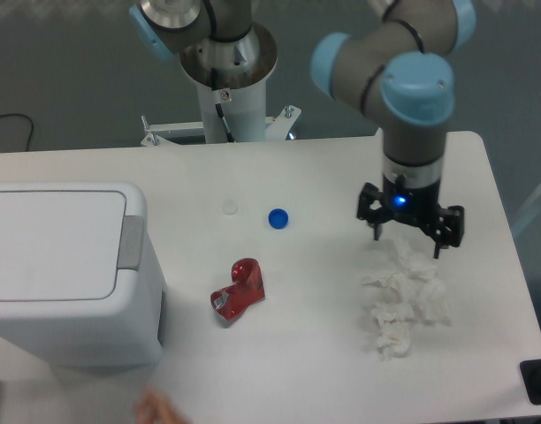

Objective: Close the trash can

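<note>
The white trash can (72,269) stands at the table's left edge. Its flat lid lies down flush on the body, and the grey latch tab (132,240) shows along the lid's right side. My gripper (407,241) hangs far to the right, above the crumpled tissue, with its fingers (377,231) spread open and nothing held between them. A wide stretch of table separates it from the trash can.
A crumpled white tissue pile (405,299) lies just below the gripper. A crushed red can (239,290) sits mid-table, with a blue bottle cap (278,217) and a small clear cap (230,208) behind it. A fingertip (156,408) shows at the bottom edge.
</note>
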### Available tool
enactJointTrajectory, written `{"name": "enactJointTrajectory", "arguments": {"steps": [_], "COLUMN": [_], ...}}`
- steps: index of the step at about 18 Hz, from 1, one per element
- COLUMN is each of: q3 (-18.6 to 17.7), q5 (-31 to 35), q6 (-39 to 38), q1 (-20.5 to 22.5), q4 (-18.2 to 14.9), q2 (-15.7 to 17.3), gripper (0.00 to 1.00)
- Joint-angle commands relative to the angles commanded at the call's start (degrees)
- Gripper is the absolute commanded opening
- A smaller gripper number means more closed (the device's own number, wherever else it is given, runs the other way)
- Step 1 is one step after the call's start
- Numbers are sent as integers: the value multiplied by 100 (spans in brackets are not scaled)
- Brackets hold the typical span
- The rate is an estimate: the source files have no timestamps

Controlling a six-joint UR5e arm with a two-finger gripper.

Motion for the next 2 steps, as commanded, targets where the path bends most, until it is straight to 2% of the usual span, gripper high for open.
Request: {"name": "enactJointTrajectory", "arguments": {"steps": [2], "q3": [36], "q5": [123], "q6": [61], "q1": [9], "q4": [9], "q2": [-150], "gripper": [100]}}
